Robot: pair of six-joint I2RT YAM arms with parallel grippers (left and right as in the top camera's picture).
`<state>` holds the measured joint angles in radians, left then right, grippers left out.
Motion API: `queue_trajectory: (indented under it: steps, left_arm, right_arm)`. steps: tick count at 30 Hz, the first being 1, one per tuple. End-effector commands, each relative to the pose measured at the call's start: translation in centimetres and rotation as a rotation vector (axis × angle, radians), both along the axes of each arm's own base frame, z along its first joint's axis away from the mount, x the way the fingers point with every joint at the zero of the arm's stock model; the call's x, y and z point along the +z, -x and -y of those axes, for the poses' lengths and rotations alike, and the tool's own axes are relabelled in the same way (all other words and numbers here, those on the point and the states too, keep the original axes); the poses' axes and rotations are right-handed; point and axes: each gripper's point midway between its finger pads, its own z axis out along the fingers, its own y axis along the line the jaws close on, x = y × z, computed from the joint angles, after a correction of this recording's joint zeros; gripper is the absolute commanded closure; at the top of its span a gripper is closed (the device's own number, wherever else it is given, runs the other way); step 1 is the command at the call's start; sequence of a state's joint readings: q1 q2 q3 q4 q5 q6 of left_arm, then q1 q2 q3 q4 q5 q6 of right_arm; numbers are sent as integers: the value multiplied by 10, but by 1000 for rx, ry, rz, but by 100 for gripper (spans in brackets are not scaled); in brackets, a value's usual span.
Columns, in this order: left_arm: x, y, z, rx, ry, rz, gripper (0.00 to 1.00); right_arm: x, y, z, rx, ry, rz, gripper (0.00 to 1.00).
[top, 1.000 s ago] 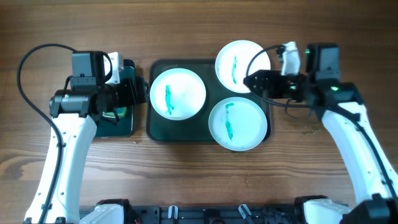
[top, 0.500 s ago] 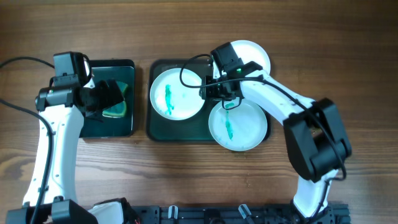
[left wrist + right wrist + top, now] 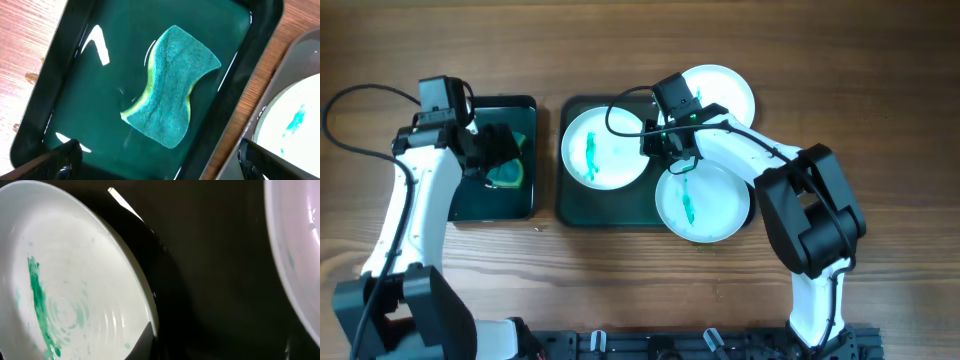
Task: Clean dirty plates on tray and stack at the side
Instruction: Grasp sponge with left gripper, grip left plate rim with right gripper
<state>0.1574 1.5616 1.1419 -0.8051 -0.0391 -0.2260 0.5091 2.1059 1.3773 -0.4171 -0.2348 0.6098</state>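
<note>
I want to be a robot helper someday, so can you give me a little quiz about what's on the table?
1. Where does the sponge lie?
A. on a plate
B. in the small dark tray
C. on the bare wood
2. True or false: the left end effector is gripping the sponge.
3. What colour is the streak on the front plate?

Key: 1 B. 2 False: its fingers stand wide apart above the sponge. 3 Teal-green.
</note>
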Motion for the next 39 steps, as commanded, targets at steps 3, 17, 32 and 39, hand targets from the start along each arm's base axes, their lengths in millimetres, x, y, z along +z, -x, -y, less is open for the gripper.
queue_trajectory:
  steps: [3,17,32,39]
  left_arm:
    - [-20,-35,1,-169,-24,42,19]
    - [-107,-46,12,-323,-7,-91,48]
    - [-6,-53,13,-265,-14,9,96]
    - [17,-46,23,-259,34,39,96]
  right_arm:
    - [-14,0,2,-22,27,-23,96]
    - [-13,-2,1,-24,21,-15,96]
    - [-12,-4,-1,-22,12,-7,96]
    - [-11,-3,-4,-12,-5,-11,96]
